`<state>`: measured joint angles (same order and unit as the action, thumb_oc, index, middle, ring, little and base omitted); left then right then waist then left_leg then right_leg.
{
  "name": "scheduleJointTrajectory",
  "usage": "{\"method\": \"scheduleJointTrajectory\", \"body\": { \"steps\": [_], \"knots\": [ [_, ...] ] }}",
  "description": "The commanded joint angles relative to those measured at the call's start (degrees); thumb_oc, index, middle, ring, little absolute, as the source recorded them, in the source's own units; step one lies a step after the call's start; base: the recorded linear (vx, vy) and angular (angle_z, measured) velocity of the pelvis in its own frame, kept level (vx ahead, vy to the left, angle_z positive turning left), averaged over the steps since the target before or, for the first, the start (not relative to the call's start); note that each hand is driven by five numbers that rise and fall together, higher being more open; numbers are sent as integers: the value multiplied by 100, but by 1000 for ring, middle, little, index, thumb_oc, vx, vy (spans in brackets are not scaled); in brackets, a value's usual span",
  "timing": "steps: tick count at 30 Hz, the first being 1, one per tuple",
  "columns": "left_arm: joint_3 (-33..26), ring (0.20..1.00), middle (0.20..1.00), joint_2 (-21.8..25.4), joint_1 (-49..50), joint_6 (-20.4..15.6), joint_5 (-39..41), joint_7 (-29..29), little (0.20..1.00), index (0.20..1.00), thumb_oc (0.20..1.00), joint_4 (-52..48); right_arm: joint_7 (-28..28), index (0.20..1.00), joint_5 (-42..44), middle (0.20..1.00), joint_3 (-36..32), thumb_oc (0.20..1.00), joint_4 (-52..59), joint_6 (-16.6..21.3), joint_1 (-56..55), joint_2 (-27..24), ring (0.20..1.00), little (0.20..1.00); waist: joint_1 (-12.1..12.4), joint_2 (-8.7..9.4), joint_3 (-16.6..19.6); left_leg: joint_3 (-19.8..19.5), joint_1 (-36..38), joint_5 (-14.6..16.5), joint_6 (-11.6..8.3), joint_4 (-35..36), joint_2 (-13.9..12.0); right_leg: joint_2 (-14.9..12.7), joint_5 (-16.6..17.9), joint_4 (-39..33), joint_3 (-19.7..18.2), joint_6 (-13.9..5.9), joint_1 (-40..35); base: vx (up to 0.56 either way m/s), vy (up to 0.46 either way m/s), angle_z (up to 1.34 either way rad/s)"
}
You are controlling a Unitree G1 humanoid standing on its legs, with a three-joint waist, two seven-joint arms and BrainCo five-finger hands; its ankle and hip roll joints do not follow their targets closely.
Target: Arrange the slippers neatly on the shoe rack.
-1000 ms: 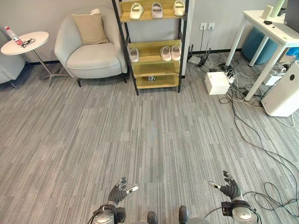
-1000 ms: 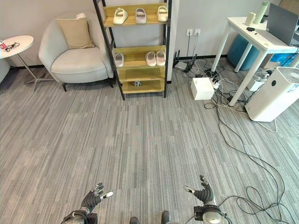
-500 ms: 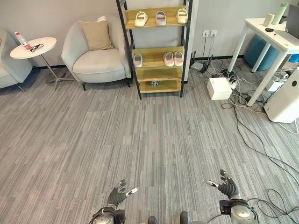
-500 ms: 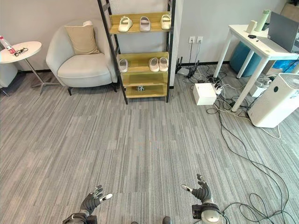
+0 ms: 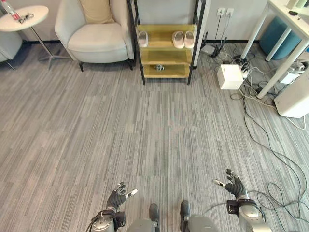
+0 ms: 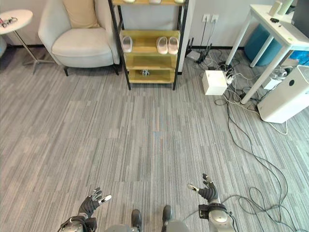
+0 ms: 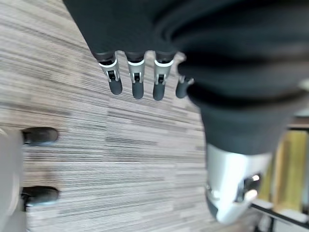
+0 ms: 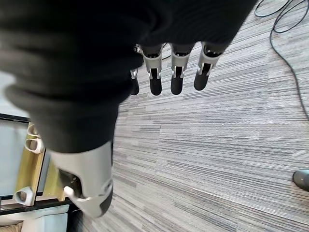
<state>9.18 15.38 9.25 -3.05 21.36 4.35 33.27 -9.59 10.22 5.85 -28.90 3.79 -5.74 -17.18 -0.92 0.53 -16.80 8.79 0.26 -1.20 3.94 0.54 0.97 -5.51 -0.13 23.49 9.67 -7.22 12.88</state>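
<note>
The wooden shoe rack point(image 5: 167, 56) with black posts stands against the far wall. On its middle shelf lie a single pale slipper point(image 5: 143, 38) at the left and a pink-white pair point(image 5: 183, 39) at the right. A small dark object point(image 5: 159, 67) sits on the lowest shelf. My left hand point(image 5: 117, 197) hangs low at the bottom left, fingers spread and holding nothing. My right hand point(image 5: 232, 183) is at the bottom right, open too, far from the rack. Straight fingers point(image 7: 137, 82) show over the carpet in the left wrist view, and more fingers point(image 8: 177, 75) in the right wrist view.
A light armchair point(image 5: 94, 37) stands left of the rack, with a round side table point(image 5: 25, 18) further left. A white box point(image 5: 230, 76), a white desk leg point(image 5: 281, 65), a white appliance point(image 5: 293, 94) and cables point(image 5: 263, 140) crowd the right side. Grey carpet point(image 5: 145, 130) lies between me and the rack.
The whole picture has shifted: the camera has tilted down, so the rack's top shelf has left the view. Both hands stay low and open.
</note>
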Motion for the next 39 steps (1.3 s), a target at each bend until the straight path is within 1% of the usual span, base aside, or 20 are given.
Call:
{"method": "scheduleJointTrajectory", "body": {
  "steps": [1, 3, 5, 8, 10, 11, 12, 14, 18, 20, 21, 23, 26, 29, 31, 32, 33, 34, 37, 39],
  "knots": [
    [-63, 1000, 1000, 140, -62, -236, -26, -88, 1000, 1000, 1000, -468, -64, 1000, -127, 1000, -71, 1000, 395, 118, -12, -30, 1000, 1000, -30, 95, 31, -263, 563, 908, -317, -89, -219, -907, 326, -550, 131, -423, -109, 324, -6, 2],
    [-40, 1000, 1000, 133, -122, -251, -10, -94, 1000, 1000, 1000, -484, -71, 1000, -96, 1000, -76, 1000, 377, 115, 44, -70, 1000, 1000, -75, 84, -24, -310, 723, 967, -356, -8, -214, -895, 355, -920, 259, -397, -132, 334, -100, 5],
    [-69, 1000, 1000, 143, -348, -318, 26, -67, 1000, 1000, 1000, -568, -20, 1000, -191, 1000, -25, 1000, 475, 59, 32, -171, 1000, 1000, -229, 155, -68, -407, 1195, 1201, -558, 177, -270, -877, 712, -2172, 482, -532, 111, 631, -315, 4],
    [-141, 1000, 1000, 167, -360, -418, 9, -80, 1000, 1000, 1000, -762, 46, 1000, -244, 1000, -97, 1000, 510, 126, -141, -256, 1000, 1000, -359, 142, 121, -500, 1499, 1427, -684, 152, -416, -718, 795, -2160, 377, -431, 28, 531, -346, 37],
    [-181, 1000, 1000, 166, -301, -432, 100, -80, 1000, 1000, 1000, -895, 95, 1000, -246, 1000, -96, 1000, 507, 160, -162, -312, 1000, 1000, -401, 73, 189, -532, 1340, 1268, -808, -498, -600, -536, 648, -2054, 336, -253, -56, 298, -286, 22],
    [-179, 1000, 1000, 137, -269, -419, 194, -91, 1000, 1000, 1000, -959, 119, 1000, -182, 1000, -66, 1000, 517, 214, -130, -386, 1000, 1000, -305, 34, 122, -709, 773, 759, -858, -1749, -626, -339, 413, -2021, 265, -2, -318, 150, -183, 18],
    [-181, 1000, 1000, 141, -271, -418, 194, -91, 1000, 1000, 1000, -960, 119, 1000, -182, 1000, -65, 1000, 516, 215, -127, -382, 1000, 1000, -322, 56, 139, -724, 738, 739, -853, -1752, -602, -366, 425, -2027, 271, -4, -296, 288, -343, -9],
    [-221, 1000, 1000, 144, -285, -391, 320, -35, 1000, 1000, 1000, -1027, 65, 1000, -20, 1000, -109, 1000, 545, 238, -34, -474, 1000, 1000, -130, 202, -37, -948, -275, 121, -926, -3356, -423, -260, 40, -2054, 159, 352, -683, 383, -344, -40],
    [-179, 1000, 1000, 87, -299, -354, 316, -13, 1000, 1000, 1000, -975, 7, 1000, 49, 1000, -78, 1000, 497, 245, 28, -473, 1000, 1000, 101, 213, -90, -640, -1025, 572, -718, -2635, -387, -141, -345, -2184, 132, 367, -1200, 335, -92, -7],
    [-123, 1000, 1000, 91, -285, -326, 253, -11, 1000, 1000, 1000, -988, -38, 1000, 35, 1000, -41, 1000, 423, 246, 65, -481, 1000, 1000, 209, 138, -43, -546, -1156, 292, -726, -1440, -495, -27, -514, -2245, 138, 330, -1419, 401, 36, 5],
    [-106, 1000, 1000, 105, -300, -313, 213, 6, 1000, 1000, 1000, -982, -69, 1000, 30, 1000, -24, 1000, 385, 253, 82, -489, 1000, 1000, 271, 45, -38, -521, -1270, -238, -812, -763, -641, 85, -611, -2296, 164, 302, -1599, 433, 67, 7],
    [-70, 1000, 1000, 109, -364, -313, 182, 36, 1000, 1000, 1000, -968, -160, 1000, 32, 1000, -19, 1000, 313, 248, 119, -497, 1000, 1000, 379, 40, -48, -409, -1445, -532, -878, 173, -710, 147, -753, -2384, 184, 282, -1938, 394, 52, -9],
    [-103, 1000, 1000, 153, -333, -312, 130, 28, 1000, 1000, 1000, -959, -141, 1000, 36, 1000, -9, 1000, 217, 213, 101, -431, 1000, 1000, 456, 75, 86, -217, -1517, -602, -895, 430, -742, 231, -863, -2421, 116, 181, -2225, 398, 101, -13],
    [-64, 1000, 1000, 217, -242, -284, 48, -55, 1000, 1000, 1000, -956, -62, 1000, 56, 1000, 7, 1000, 254, 213, 74, -294, 1000, 1000, 515, 166, 259, -219, -1486, -810, -796, 50, -700, 111, -991, -2274, -79, 80, -2493, 480, 209, -51],
    [-32, 1000, 1000, 278, -152, -246, 10, -121, 1000, 1000, 1000, -943, 28, 1000, 126, 1000, -2, 1000, 303, 181, 27, -146, 1000, 1000, 551, 309, 343, -154, -1466, -594, -679, -290, -617, -54, -937, -1818, -216, -34, -2376, 414, 238, -33],
    [1, 1000, 1000, 352, -81, -216, -7, -192, 1000, 1000, 1000, -956, 88, 1000, 194, 1000, 2, 1000, 299, 177, 1, -32, 1000, 1000, 550, 433, 377, -91, -1344, -268, -489, -529, -448, -222, -580, -982, -265, -256, -2121, 229, 164, -31],
    [1, 1000, 1000, 352, -81, -215, -7, -193, 1000, 1000, 1000, -957, 88, 1000, 194, 1000, 1, 1000, 299, 176, 2, -32, 1000, 1000, 559, 421, 392, -88, -1364, -275, -491, -529, -465, -206, -564, -988, -274, -252, -2099, 315, 237, -17],
    [13, 1000, 1000, 373, -57, -198, -2, -204, 1000, 1000, 1000, -984, 108, 1000, 173, 1000, 36, 1000, 301, 156, 9, 16, 1000, 1000, 526, 448, 360, -55, -1234, -112, -372, -579, -369, -322, -199, -449, -268, -383, -1856, 139, 140, -4],
    [36, 1000, 1000, 412, -64, -182, -3, -177, 1000, 1000, 1000, -950, 123, 1000, 150, 1000, 37, 1000, 278, 141, 7, 94, 1000, 1000, 434, 282, 307, -15, -816, 139, -162, -486, -328, -490, 617, 762, -155, -529, -1265, 255, 196, 17],
    [37, 1000, 1000, 412, -90, -192, -13, -152, 1000, 1000, 1000, -973, 102, 1000, 140, 1000, 40, 1000, 257, 123, -15, 120, 1000, 1000, 353, 165, 239, -60, -447, 236, -130, -266, -298, -627, 572, 891, 63, -458, -880, 312, 123, 16]
  ]
}}
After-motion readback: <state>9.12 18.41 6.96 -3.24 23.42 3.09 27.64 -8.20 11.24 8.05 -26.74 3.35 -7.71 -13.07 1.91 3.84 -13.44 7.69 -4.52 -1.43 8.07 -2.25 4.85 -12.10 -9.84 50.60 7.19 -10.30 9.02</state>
